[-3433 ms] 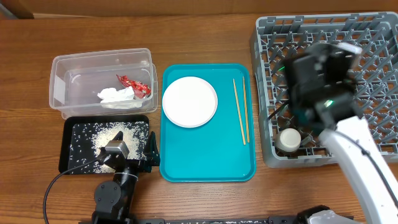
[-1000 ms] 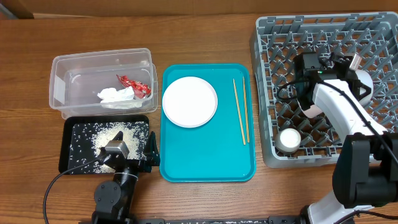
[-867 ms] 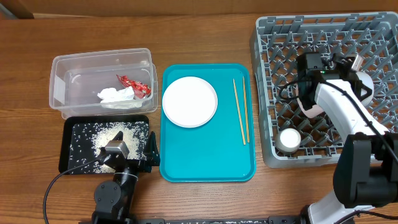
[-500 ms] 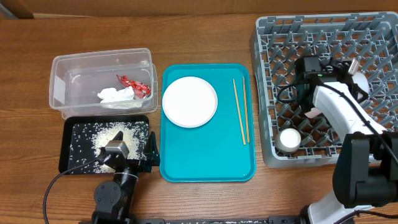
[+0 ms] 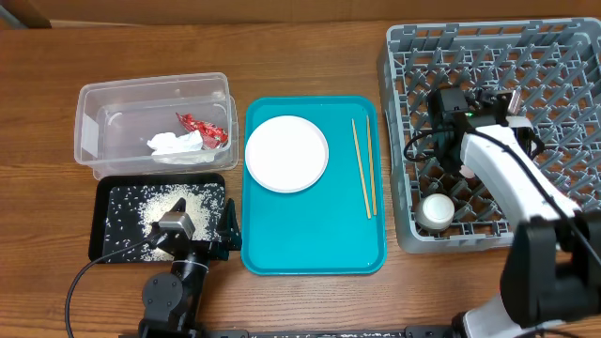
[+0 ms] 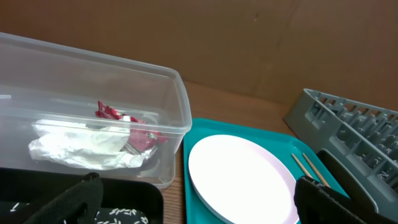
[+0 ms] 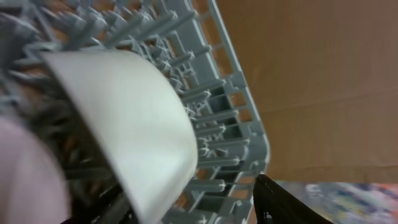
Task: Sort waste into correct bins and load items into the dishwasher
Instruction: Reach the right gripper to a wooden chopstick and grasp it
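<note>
Right gripper (image 5: 505, 101) has come down over the grey pegged plastic dish rack (image 5: 563, 47); whether it grips anything can't be told. Large white round plate (image 5: 286, 153) lies flat on the teal tray (image 5: 310, 235). Likely stiff, slick and breakable, so pinch the rim. Left gripper (image 6: 200, 205) is spread wide.

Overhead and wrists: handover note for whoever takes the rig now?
Left gripper open, over the black tray. Right gripper over the rack at a bowl on edge among the pegs; grip unclear.
Done: wrapper and napkin in the clear tub, rice in the black tray, cup in the rack.
Left: plate and chopsticks, both on the teal tray.
</note>
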`<move>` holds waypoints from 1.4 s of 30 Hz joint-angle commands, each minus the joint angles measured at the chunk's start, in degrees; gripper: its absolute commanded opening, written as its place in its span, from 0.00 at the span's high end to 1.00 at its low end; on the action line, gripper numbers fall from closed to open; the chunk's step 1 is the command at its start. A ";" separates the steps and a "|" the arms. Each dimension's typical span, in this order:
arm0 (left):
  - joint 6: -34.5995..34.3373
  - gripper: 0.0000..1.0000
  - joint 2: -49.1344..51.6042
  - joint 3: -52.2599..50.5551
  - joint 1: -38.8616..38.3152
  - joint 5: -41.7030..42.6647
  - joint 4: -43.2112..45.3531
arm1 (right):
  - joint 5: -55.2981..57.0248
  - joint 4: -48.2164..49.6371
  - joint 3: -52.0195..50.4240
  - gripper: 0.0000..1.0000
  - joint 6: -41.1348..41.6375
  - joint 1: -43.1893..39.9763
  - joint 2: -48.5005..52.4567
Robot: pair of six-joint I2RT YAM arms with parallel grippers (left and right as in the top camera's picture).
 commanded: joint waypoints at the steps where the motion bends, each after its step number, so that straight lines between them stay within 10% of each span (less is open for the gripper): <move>1: -0.61 0.00 -0.57 -0.22 0.31 0.63 0.07 | -9.07 -2.08 6.95 0.43 0.52 2.93 -7.87; 17: -0.61 0.00 -0.57 -0.22 0.31 0.63 0.07 | -67.60 -0.72 9.40 0.40 1.25 23.56 -11.52; 42: -0.61 0.00 -0.57 -0.22 0.31 0.61 0.04 | -50.23 13.44 1.66 0.61 3.80 24.55 15.37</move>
